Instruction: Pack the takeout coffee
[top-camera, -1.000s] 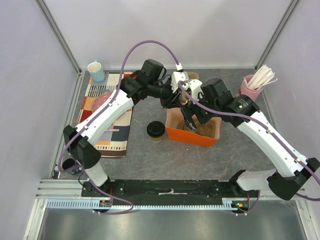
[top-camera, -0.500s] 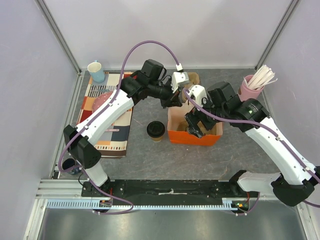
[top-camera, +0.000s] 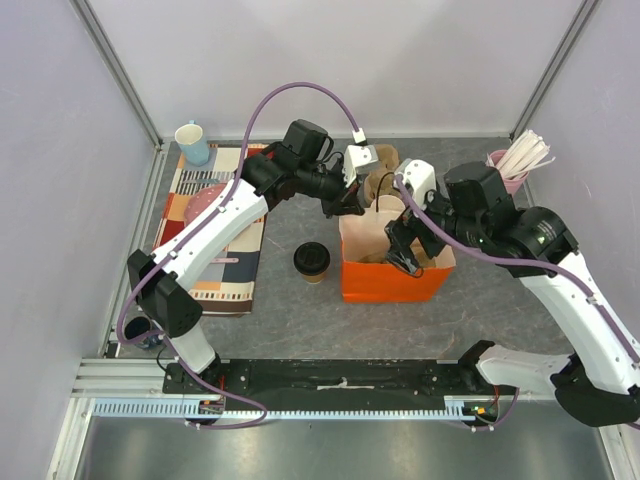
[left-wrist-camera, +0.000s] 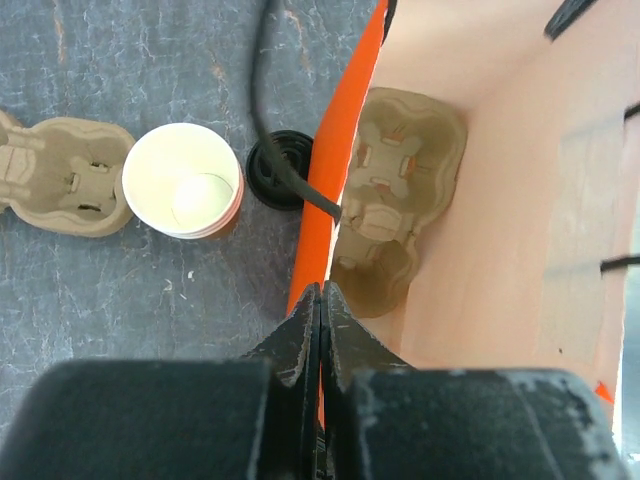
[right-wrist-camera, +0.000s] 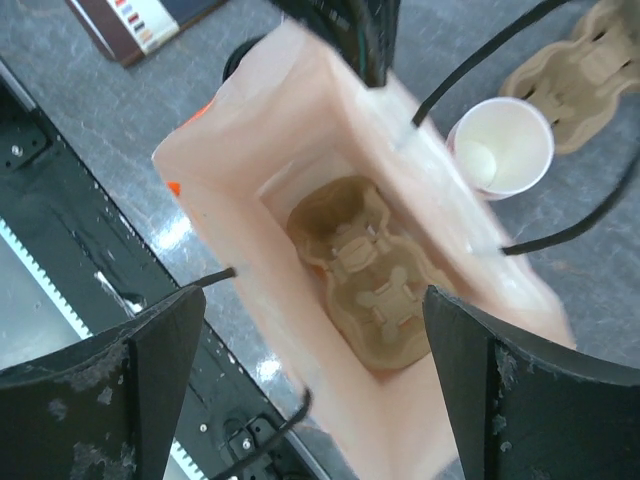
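Observation:
The takeout coffee (top-camera: 312, 260), a brown paper cup with a black lid, stands on the table just left of the orange paper bag (top-camera: 392, 280). Its lid peeks past the bag's rim in the right wrist view (right-wrist-camera: 236, 62). The bag stands upright and open, with a moulded cardboard cup carrier (left-wrist-camera: 395, 205) lying on its bottom (right-wrist-camera: 370, 275). My left gripper (top-camera: 352, 205) is shut on the bag's far left rim (left-wrist-camera: 321, 300). My right gripper (top-camera: 405, 250) hovers over the bag's mouth, open wide and empty (right-wrist-camera: 315, 300).
A lidless paper cup stack (left-wrist-camera: 182, 180) and a second cardboard carrier (left-wrist-camera: 60, 175) sit behind the bag, with a loose black lid (left-wrist-camera: 275, 170) beside them. A striped mat (top-camera: 215, 225), a blue mug (top-camera: 192, 143) and a pink straw cup (top-camera: 505, 165) stand further off.
The right gripper has risen out of the bag and drawn back to the right. The bag now stands taller and more open. The left gripper has closed on the rim.

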